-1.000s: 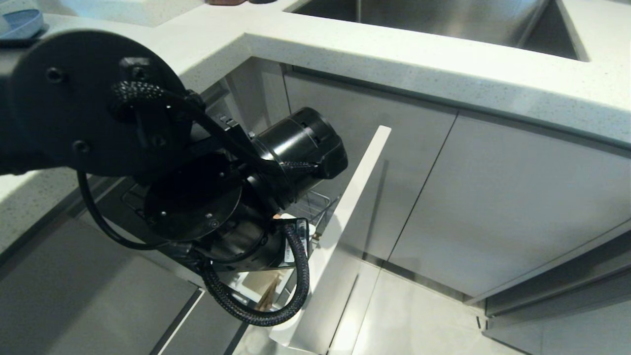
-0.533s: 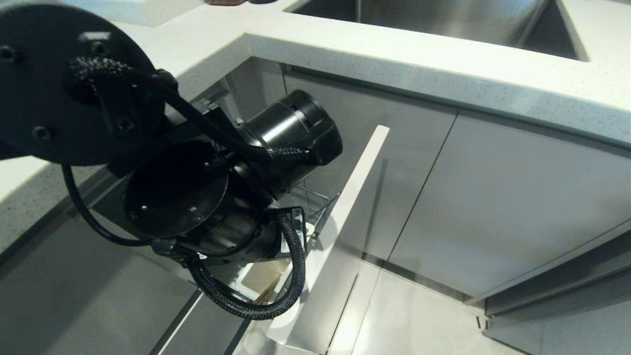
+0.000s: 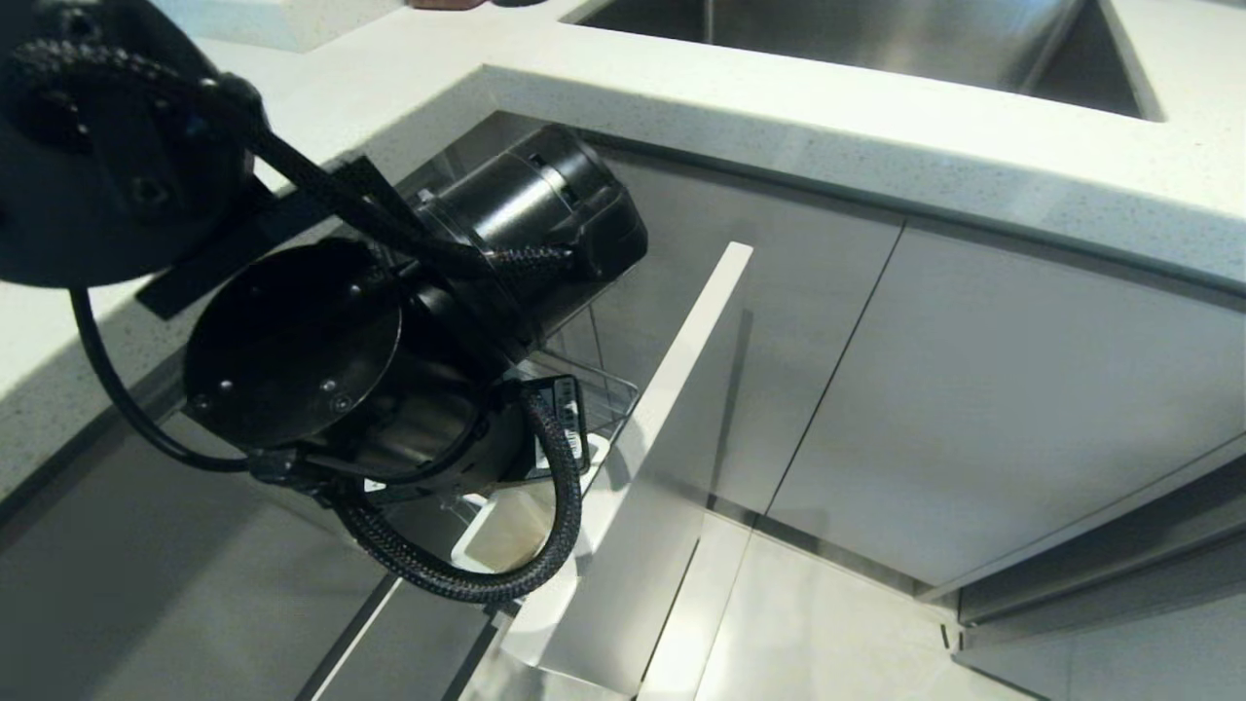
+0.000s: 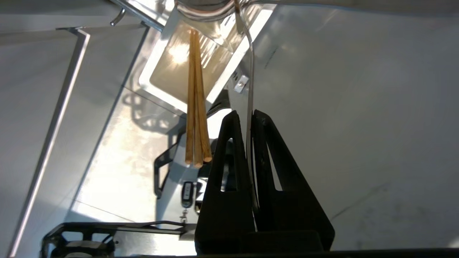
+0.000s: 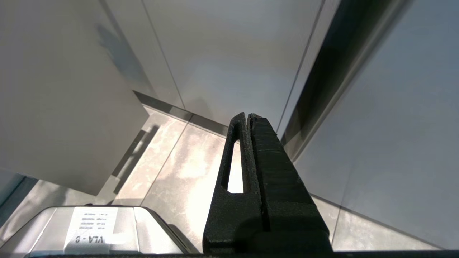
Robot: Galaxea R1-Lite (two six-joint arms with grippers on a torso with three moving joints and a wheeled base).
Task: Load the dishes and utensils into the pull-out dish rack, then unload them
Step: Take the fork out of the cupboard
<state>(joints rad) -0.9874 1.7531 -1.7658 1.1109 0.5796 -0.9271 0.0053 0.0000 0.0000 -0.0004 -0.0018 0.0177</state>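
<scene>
**Fork pinched above the utensil caddy**

The left gripper [image 4: 247, 116] is clamping the slim silver fork [image 4: 250, 82]. Just beside it, the wooden chopsticks [image 4: 195, 107] are standing in the white utensil caddy [image 4: 154, 61]. The right gripper [image 5: 247, 116] is hanging closed and empty over the floor.

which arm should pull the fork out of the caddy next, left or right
Left. The left gripper is already shut on the fork handle above the utensil caddy, beside the chopsticks. The right gripper is shut on nothing, facing floor and cabinet panels away from the rack.
</scene>
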